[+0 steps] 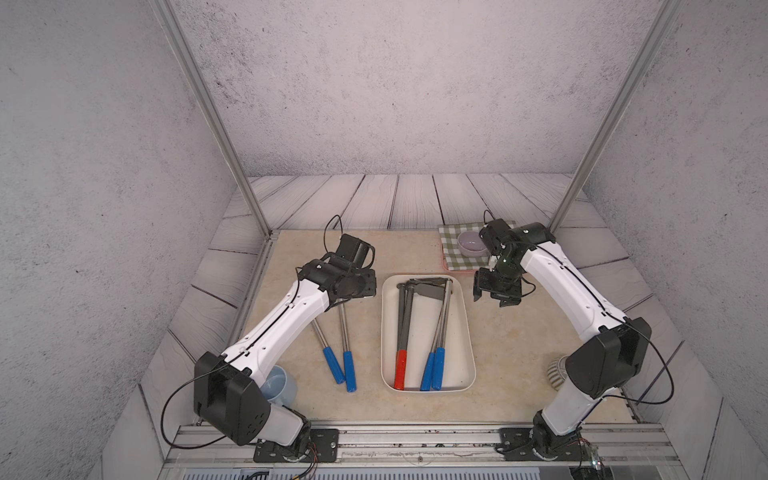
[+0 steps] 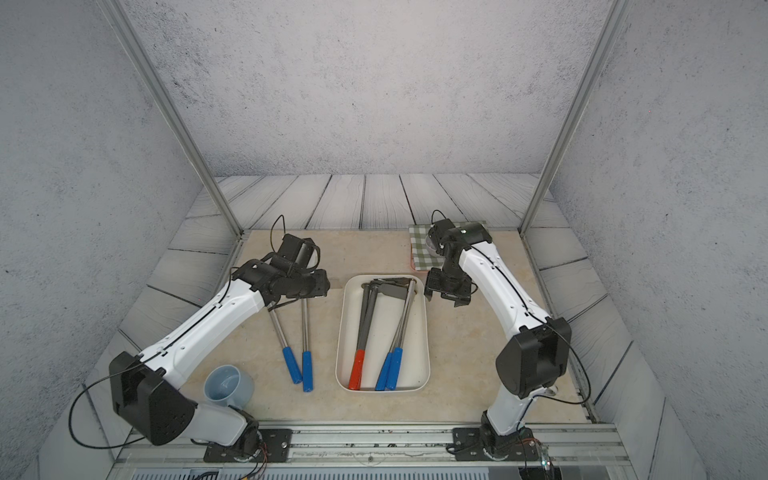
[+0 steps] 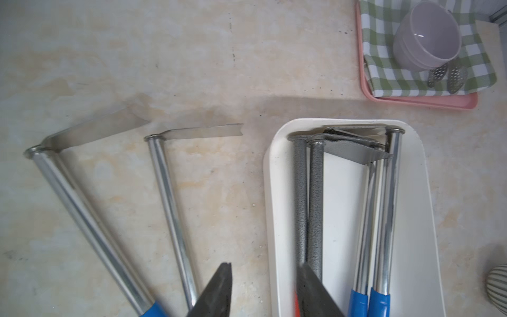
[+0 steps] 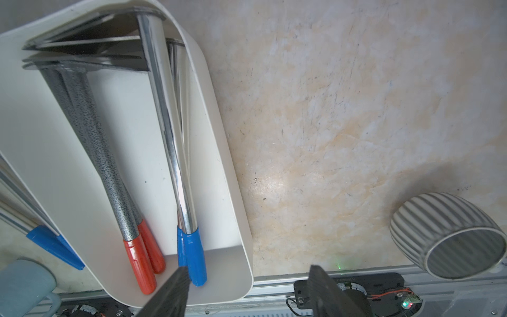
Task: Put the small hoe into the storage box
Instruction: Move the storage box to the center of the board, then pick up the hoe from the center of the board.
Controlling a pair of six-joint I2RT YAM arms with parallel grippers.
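Observation:
The storage box (image 1: 467, 332), a cream-white tray, lies mid-table in both top views and holds several small hoes: two red-handled (image 1: 401, 368) with grey shafts and two blue-handled (image 1: 434, 368). Two more blue-handled small hoes (image 1: 347, 365) lie on the table left of the box, seen closely in the left wrist view (image 3: 170, 197). My left gripper (image 1: 359, 289) hovers over their heads, open and empty (image 3: 265, 274), just left of the box's left rim (image 3: 274, 219). My right gripper (image 1: 490, 297) hangs open and empty just right of the box's far corner (image 4: 248, 271).
A pink tray (image 1: 457, 269) with a green checked cloth and a lilac bowl (image 1: 471, 245) sits at the back right. A light blue mug (image 1: 280, 384) stands by the left arm's base. A striped cup (image 4: 444, 236) stands upright near the right arm's base.

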